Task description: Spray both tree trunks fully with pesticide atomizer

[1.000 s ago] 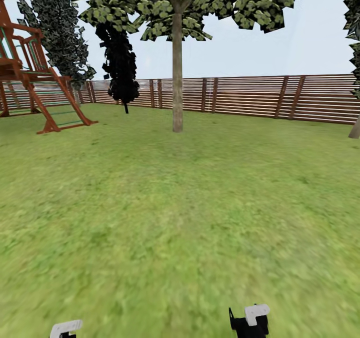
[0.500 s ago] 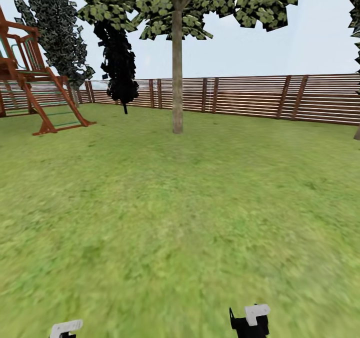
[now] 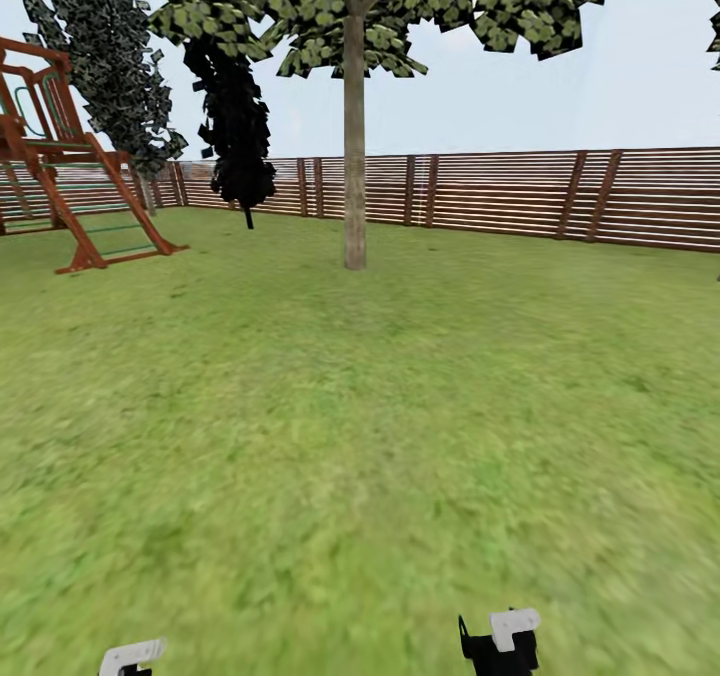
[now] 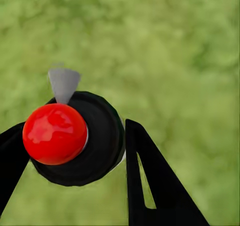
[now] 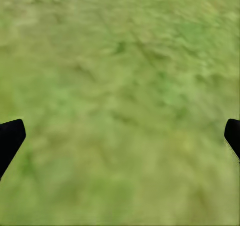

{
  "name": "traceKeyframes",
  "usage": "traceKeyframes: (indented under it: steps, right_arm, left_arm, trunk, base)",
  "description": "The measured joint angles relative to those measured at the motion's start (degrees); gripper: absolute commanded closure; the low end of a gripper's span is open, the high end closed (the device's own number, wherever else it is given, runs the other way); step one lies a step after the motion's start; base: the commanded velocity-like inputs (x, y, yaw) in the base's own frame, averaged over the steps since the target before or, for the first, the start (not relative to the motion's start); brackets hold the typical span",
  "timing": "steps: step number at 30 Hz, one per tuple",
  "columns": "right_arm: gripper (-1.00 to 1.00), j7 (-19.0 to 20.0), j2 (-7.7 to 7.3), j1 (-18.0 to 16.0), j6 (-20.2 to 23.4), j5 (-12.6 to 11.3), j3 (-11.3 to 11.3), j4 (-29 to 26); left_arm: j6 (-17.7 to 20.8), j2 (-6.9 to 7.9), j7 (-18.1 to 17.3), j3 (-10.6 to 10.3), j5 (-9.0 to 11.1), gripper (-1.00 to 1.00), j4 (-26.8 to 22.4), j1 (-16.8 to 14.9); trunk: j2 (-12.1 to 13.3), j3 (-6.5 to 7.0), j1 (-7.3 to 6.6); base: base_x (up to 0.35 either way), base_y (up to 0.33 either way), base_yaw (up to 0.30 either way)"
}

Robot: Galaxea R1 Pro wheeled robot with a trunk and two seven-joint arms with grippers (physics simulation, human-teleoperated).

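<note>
Garden lawn (image 3: 360,436), slat fence (image 3: 500,191) behind. Left gripper (image 4: 70,151): clamped on pesticide atomizer (image 4: 75,138) (red cap, grey nozzle ahead of the fingers). Tree trunk (image 3: 354,146): well ahead of both grippers. Right gripper (image 5: 120,136): spread wide, empty. Risk: spraying from this far would likely miss the trunk.

Red-capped black atomizer (image 4: 75,138); grey-trunked tree (image 3: 354,136) upright ahead.

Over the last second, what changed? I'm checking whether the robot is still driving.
The whole head view shifted: the tree trunk, fence and play frame slid slightly, so the camera moved, not the things. The left gripper stays shut on the sprayer; the right gripper stays open over grass.
</note>
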Motion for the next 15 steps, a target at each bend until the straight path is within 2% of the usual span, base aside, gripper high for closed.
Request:
traceKeyframes:
  steps: [15]
  right_arm:
    - [-1.0, 0.1, 0.0, 0.0, 0.0, 0.1, 0.0, 0.0]
  left_arm:
    - [0.0, -0.01, 0.0, 0.0, 0.0, 1.0, 0.0, 0.0]
  trunk:
    - [0.0, 0.0, 0.0]
  base:
    - [0.336, 0.0, 0.0]
